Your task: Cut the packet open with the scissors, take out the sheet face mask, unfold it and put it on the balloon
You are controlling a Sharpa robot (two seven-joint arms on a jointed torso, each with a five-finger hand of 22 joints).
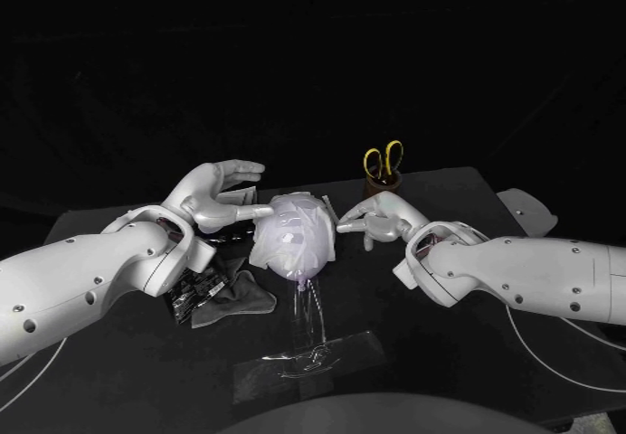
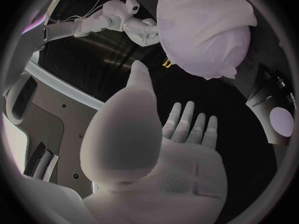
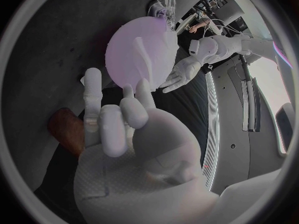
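Head view | left hand (image 1: 219, 193) spread, empty | right hand (image 1: 374, 220) fingers apart, empty | both beside balloon (image 1: 295, 259)

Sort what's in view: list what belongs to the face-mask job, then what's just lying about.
Belongs to the job:
balloon
sheet mask, draped over the balloon
scissors
packet, lying on the table
clear stand, carrying the balloon

Just lying about:
brown holder, which the scissors stand in
white object at the table's right edge, too unclear to name
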